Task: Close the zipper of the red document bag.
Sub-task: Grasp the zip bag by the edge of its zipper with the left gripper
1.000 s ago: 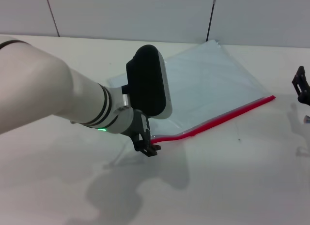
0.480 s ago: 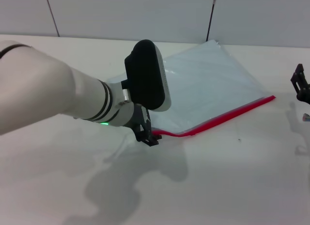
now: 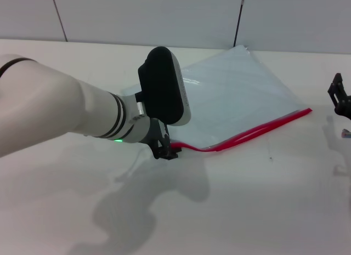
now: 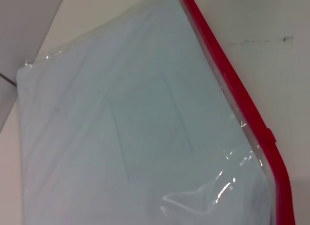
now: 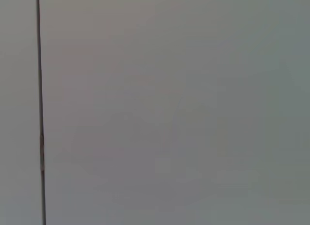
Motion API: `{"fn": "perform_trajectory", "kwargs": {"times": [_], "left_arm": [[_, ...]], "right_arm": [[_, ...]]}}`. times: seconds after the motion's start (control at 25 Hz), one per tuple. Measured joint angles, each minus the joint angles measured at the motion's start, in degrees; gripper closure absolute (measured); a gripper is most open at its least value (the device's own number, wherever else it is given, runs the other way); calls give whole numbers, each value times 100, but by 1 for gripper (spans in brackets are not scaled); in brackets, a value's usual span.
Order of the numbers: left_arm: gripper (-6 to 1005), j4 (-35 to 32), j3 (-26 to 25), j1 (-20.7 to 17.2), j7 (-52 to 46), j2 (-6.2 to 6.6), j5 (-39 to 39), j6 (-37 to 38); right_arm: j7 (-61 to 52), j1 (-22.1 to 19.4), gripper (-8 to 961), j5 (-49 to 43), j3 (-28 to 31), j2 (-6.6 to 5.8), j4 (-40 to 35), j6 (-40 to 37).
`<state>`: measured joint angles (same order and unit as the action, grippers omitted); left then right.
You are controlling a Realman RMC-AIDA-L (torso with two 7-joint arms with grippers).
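The red document bag (image 3: 230, 93) lies flat on the white table (image 3: 263, 200), translucent and pale blue-white. Its zipper (image 3: 258, 130) is a thin red strip along the near long edge, bowed slightly upward close to its left end. My left gripper (image 3: 164, 151) is down at that left end, touching or just at the corner of the strip. In the left wrist view the bag (image 4: 126, 128) fills the picture, and the zipper (image 4: 227, 80) shows a small bump partway along. My right gripper (image 3: 339, 98) hangs at the far right, away from the bag.
A grey wall with a dark vertical seam (image 3: 239, 19) stands behind the table. A small part of my right gripper shows at the head view's right edge. The right wrist view shows only the wall and seam (image 5: 39, 109).
My left gripper has moved away from me, up to the zipper's left end. The red strip there now curves upward a little. The right arm has barely moved.
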<state>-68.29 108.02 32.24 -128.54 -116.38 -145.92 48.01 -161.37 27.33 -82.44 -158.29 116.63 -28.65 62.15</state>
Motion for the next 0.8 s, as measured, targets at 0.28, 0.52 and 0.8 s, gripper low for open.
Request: {"fn": "perform_trajectory", "kwargs": {"times": [0.28, 0.52, 0.8], "left_arm": [[472, 74, 5, 22, -29, 1, -2, -100], [676, 113, 18, 34, -141, 1, -41, -200], [811, 82, -66, 18, -482, 8, -90, -334]], "right_arm": [[0, 11, 167, 0, 0, 0, 0, -2], [0, 11, 167, 0, 0, 0, 0, -2], [0, 9, 168, 0, 0, 0, -44, 33]]}}
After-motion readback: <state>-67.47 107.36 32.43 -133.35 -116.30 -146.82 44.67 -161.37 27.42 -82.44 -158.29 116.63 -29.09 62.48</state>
